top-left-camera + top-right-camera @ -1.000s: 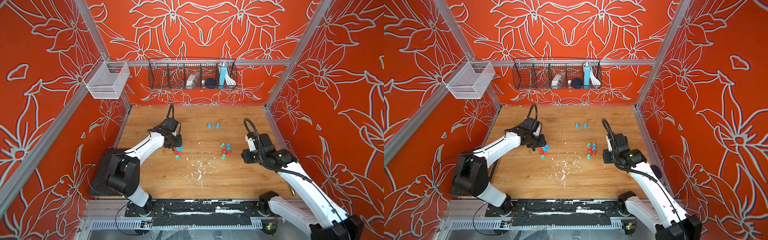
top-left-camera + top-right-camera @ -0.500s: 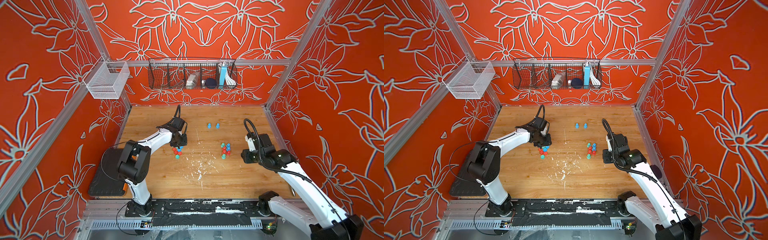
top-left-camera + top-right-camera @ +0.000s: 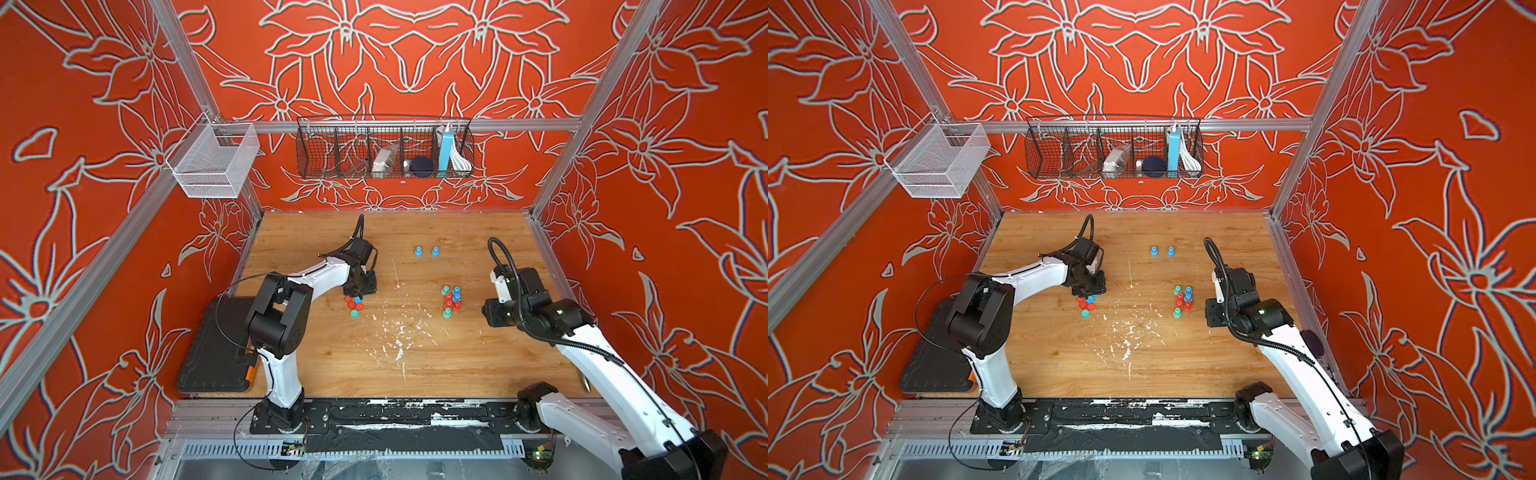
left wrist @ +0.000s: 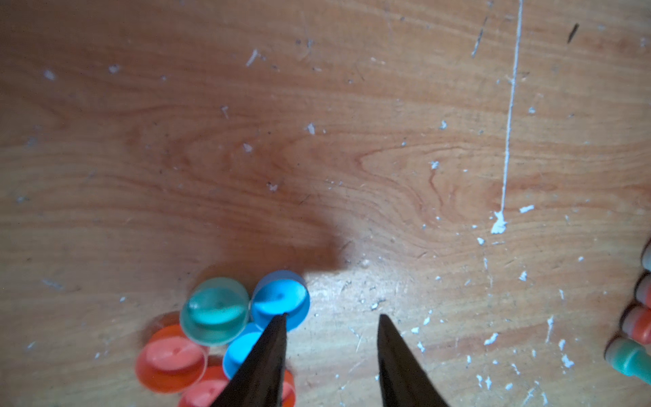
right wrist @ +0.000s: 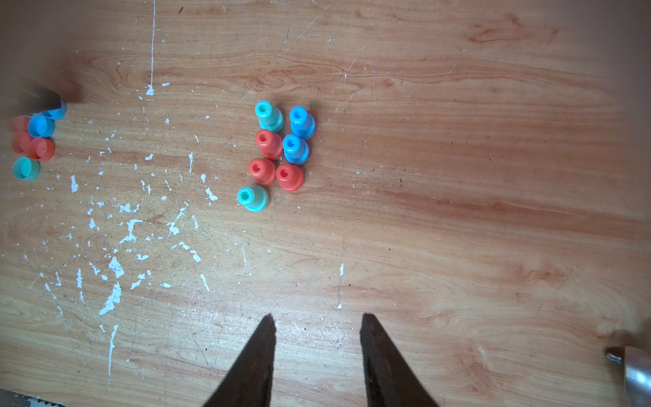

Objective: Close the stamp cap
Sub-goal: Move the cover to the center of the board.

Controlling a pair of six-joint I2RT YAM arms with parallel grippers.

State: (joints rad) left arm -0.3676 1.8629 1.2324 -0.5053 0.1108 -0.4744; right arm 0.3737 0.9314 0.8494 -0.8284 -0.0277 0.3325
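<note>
Several loose caps (image 3: 354,304), red, blue and teal, lie open side up in a cluster left of centre on the wooden table. My left gripper (image 4: 333,317) hangs open just above them; one fingertip (image 4: 278,327) overlaps a blue cap (image 4: 281,297), and bare wood shows between the jaws. A teal cap (image 4: 214,310) and a red cap (image 4: 171,359) lie beside it. Several uncapped stamps (image 3: 451,300) stand in a group right of centre, but left of centre in the right wrist view (image 5: 278,151). My right gripper (image 5: 317,315) is open and holds nothing, just right of the stamps.
Two blue stamps (image 3: 427,251) stand apart near the back. A black pad (image 3: 216,353) lies at the table's left edge. A wire basket (image 3: 384,147) and a white mesh basket (image 3: 212,162) hang on the walls. White flecks (image 3: 399,336) mark the wood.
My left arm has swung right, carrying its gripper from the left side of the cap cluster to right over it. The right arm has not moved.
</note>
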